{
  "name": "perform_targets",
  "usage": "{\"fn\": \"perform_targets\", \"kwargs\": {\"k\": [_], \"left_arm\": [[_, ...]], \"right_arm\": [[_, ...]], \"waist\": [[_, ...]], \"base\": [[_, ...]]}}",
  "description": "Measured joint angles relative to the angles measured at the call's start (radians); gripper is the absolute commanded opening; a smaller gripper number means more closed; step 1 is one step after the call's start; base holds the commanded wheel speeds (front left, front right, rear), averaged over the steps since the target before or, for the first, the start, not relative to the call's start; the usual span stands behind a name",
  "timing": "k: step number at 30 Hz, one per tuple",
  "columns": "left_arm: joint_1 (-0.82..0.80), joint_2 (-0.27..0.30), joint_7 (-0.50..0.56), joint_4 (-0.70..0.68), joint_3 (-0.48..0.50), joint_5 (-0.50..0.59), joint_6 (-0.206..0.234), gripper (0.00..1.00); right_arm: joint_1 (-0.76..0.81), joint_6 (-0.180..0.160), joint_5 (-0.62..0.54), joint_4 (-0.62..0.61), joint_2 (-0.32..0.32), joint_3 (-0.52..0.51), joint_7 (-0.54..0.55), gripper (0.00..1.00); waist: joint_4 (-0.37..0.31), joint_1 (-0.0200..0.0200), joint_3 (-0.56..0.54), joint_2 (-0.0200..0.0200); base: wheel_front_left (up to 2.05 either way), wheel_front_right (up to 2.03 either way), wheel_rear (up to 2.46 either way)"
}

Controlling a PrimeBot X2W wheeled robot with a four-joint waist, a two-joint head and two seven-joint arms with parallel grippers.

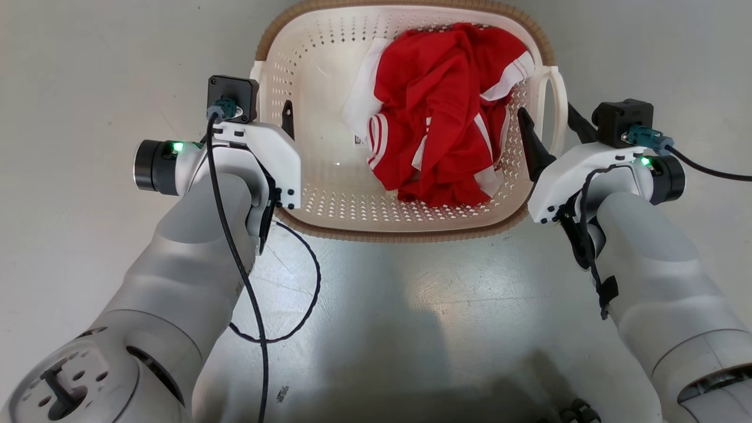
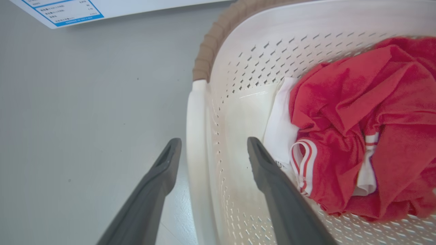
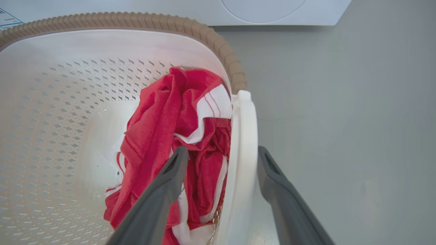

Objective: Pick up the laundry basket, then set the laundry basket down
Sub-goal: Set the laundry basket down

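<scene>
The laundry basket (image 1: pixel 405 235), cream with a brown rim band, stands on the grey floor and holds a red and white garment (image 1: pixel 446 106). My left gripper (image 2: pixel 214 141) is open. One of its fingers is outside the basket's white left handle (image 2: pixel 196 136) and the other is inside the wall, neither pressing on it. My right gripper (image 1: pixel 546 111) is open too, astride the right loop handle (image 3: pixel 245 136), with its inner finger over the garment (image 3: pixel 153 136).
A white appliance front (image 3: pixel 272 10) stands just beyond the basket, with a blue-printed label (image 2: pixel 68 12) on it. A black cable (image 1: pixel 305 282) loops from my left arm over the floor. Bare grey floor lies on both sides of the basket.
</scene>
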Motion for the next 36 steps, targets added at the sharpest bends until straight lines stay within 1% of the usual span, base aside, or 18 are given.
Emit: {"fn": "perform_targets", "kwargs": {"k": [11,19,21,29,31,36], "left_arm": [[0.026,0.001,-0.002,-0.043,0.045,0.015,0.003,1.0],[0.08,0.029,-0.002,-0.11,0.116,0.065,0.015,1.0],[0.103,0.034,-0.002,-0.131,0.14,0.082,0.023,1.0],[0.202,0.051,-0.002,-0.225,0.251,0.159,0.023,1.0],[0.216,0.053,-0.002,-0.238,0.269,0.168,0.023,1.0],[0.301,0.066,-0.002,-0.309,0.367,0.228,0.023,1.0]], "right_arm": [[0.021,0.0,-0.068,-0.035,0.0,-0.063,0.0,1.0],[0.058,0.0,-0.117,-0.071,0.001,-0.103,0.0,1.0],[0.066,0.0,-0.129,-0.084,0.001,-0.12,0.0,1.0],[0.15,0.0,-0.2,-0.14,0.002,-0.193,0.0,1.0],[0.161,0.0,-0.205,-0.15,0.002,-0.199,0.0,1.0],[0.218,0.0,-0.208,-0.203,0.003,-0.21,0.0,1.0]], "waist": [[-0.002,0.0,-0.074,0.0],[-0.004,0.0,-0.158,0.0],[-0.006,0.0,-0.182,0.0],[-0.007,0.0,-0.292,0.0],[-0.007,0.0,-0.307,0.0],[-0.007,0.0,-0.383,0.0]], "base": [[0.0,0.0,0.0],[0.0,0.0,0.0],[0.0,0.0,0.0],[0.0,0.0,0.0],[0.0,0.0,0.0],[0.0,0.0,0.0]]}}
